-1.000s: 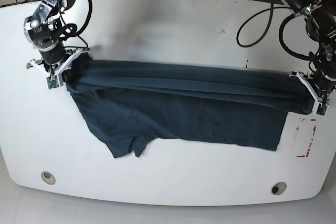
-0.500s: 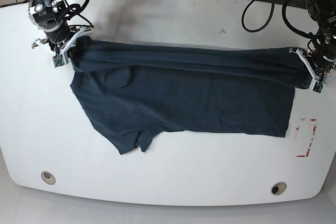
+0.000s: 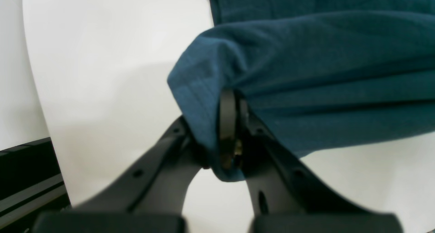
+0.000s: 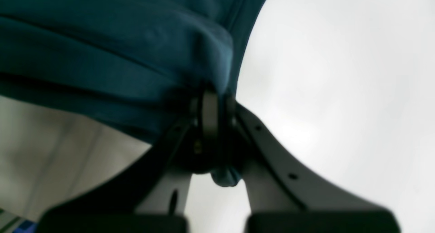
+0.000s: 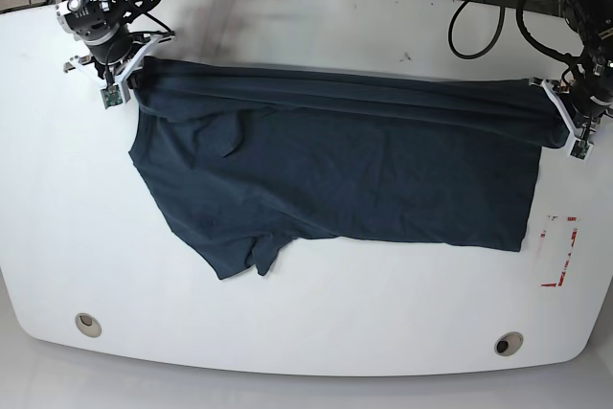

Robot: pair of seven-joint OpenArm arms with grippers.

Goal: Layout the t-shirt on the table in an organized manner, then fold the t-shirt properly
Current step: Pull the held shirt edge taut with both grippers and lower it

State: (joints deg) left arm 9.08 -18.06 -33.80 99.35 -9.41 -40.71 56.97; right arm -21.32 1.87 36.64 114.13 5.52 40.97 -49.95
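Base view: both jaws clamped on the t-shirt [image 5: 335,174].

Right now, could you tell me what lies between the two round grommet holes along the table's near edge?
Only bare white table between the left hole and right hole, per the base view.

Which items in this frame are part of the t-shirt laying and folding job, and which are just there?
Part of the job:
- dark navy cotton t-shirt
- glossy white table
- left gripper and right gripper, both shut on the shirt

Just there:
- red-outlined rectangle mark
- two round grommet holes
- black cables
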